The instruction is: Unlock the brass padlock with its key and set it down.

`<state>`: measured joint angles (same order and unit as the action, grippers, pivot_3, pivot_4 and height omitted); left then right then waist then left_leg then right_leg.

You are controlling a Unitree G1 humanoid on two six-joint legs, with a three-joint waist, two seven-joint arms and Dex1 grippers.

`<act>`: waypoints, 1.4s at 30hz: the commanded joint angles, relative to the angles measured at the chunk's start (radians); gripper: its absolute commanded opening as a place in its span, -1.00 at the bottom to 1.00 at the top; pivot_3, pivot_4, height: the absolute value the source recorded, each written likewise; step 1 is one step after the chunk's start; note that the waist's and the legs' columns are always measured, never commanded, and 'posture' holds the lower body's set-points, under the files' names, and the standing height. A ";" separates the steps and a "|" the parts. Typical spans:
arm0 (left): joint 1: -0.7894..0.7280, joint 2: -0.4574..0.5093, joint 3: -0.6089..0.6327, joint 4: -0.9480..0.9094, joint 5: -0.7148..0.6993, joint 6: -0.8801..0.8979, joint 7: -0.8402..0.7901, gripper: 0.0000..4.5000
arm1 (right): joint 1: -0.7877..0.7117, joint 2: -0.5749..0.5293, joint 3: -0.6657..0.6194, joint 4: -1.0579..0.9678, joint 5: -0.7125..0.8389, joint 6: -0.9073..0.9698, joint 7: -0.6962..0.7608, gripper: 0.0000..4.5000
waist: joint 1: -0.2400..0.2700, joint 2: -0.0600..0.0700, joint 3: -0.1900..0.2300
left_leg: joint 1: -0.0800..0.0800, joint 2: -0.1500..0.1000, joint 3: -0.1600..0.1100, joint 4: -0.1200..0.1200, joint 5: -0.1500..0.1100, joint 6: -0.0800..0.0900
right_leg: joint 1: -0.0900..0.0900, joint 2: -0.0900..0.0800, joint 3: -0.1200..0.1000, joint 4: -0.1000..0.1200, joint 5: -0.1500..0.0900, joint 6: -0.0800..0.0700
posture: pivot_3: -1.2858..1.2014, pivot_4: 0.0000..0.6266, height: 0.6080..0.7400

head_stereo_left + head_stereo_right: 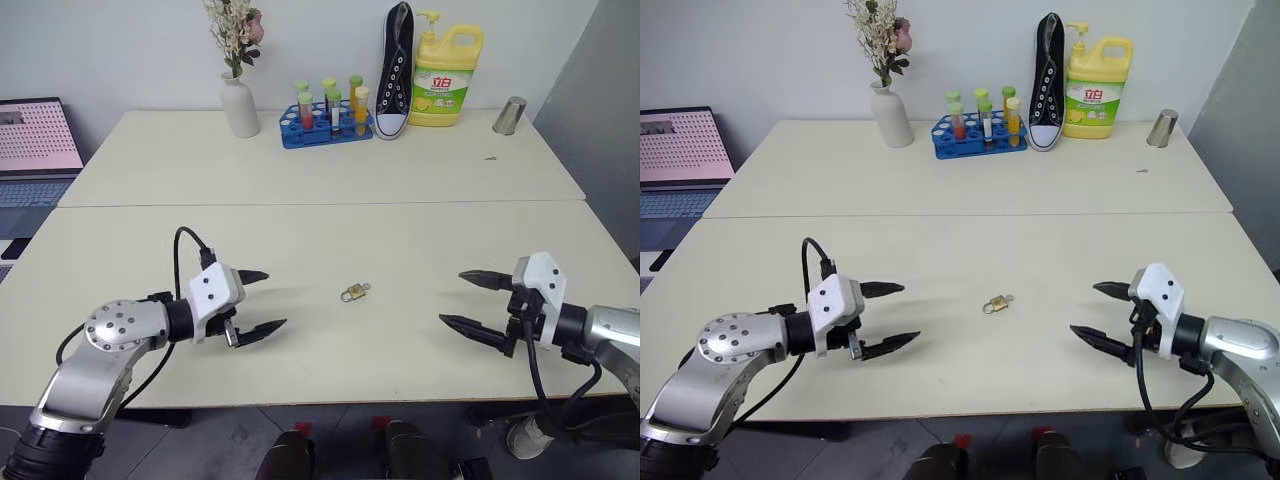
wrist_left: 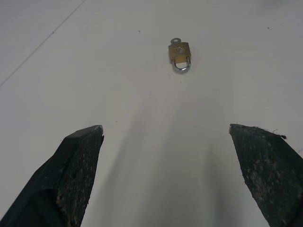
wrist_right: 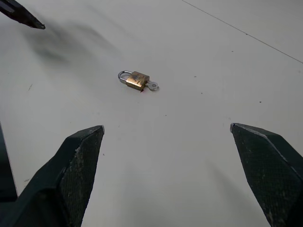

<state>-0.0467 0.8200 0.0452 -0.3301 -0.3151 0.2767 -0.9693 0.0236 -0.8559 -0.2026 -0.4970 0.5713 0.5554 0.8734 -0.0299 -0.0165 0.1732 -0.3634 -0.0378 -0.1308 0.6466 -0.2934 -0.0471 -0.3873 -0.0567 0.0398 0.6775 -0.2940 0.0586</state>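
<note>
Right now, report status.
Left gripper and right gripper open, empty. Padlock flat on table between them, key in it. Nothing in the way.

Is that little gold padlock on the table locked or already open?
Looks shut: the brass padlock lies flat on the table, both shackle ends meeting its body, key in it. Whether it is actually locked, cannot tell.

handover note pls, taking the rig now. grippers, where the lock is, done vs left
Left gripper: open, holding nothing, above the table, left of the lock.
Right gripper: open, holding nothing, to the lock's right.
Brass padlock: lying flat on the near tabletop between the two grippers, touched by neither; key sits in its base, shackle looks closed.
Done: nothing visible yet.
Left: pick up the lock, turn the key, open it, set it down.
</note>
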 commanded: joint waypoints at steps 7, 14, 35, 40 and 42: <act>-0.012 -0.042 -0.028 -0.077 0.007 0.046 0.043 1.00 | -0.013 0.013 0.017 -0.027 0.004 -0.003 -0.007 0.99 | 0.001 0.000 0.000 | 0.000 0.000 0.000 0.000 0.000 0.000 | 0.000 0.000 0.000 0.000 0.000 0.000 | 0.03 -0.52 1.00; -0.064 -0.110 -0.072 -0.065 -0.027 0.108 0.060 1.00 | 0.002 0.037 0.031 -0.057 0.002 0.015 -0.047 0.99 | 0.001 -0.001 0.000 | 0.000 0.000 0.000 0.000 0.000 0.000 | 0.000 0.000 0.000 0.000 0.000 0.000 | 0.03 -0.52 1.00; -0.368 -0.426 -0.344 0.387 0.229 0.016 0.167 1.00 | 0.063 0.090 0.053 -0.178 -0.031 0.126 -0.210 0.99 | 0.004 -0.002 0.001 | -0.001 -0.003 0.000 0.001 0.001 -0.001 | 0.000 0.000 0.000 0.000 0.000 0.000 | 0.03 -0.52 1.00; -0.406 -0.468 -0.367 0.448 0.254 0.021 0.180 1.00 | 0.080 0.094 0.056 -0.192 -0.040 0.124 -0.218 0.99 | 0.005 -0.002 0.001 | -0.001 -0.003 0.000 0.001 0.001 -0.001 | 0.000 0.000 0.000 0.000 0.000 0.000 | 0.03 -0.52 1.00; -0.422 -0.492 -0.381 0.475 0.268 0.025 0.189 1.00 | 0.083 0.094 0.059 -0.195 -0.043 0.123 -0.222 0.99 | 0.005 -0.002 0.001 | -0.001 -0.003 0.000 0.002 0.001 -0.001 | 0.000 0.000 0.000 0.000 0.000 0.000 | 0.03 -0.52 1.00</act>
<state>-0.4553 0.3426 -0.3151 0.1343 -0.0642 0.3029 -0.7920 0.1050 -0.7652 -0.1339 -0.6560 0.5294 0.6881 0.6553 -0.0244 -0.0190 0.1738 -0.3642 -0.0410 -0.1308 0.6490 -0.2927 -0.0482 -0.3867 -0.0566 0.0395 0.6778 -0.2939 0.0588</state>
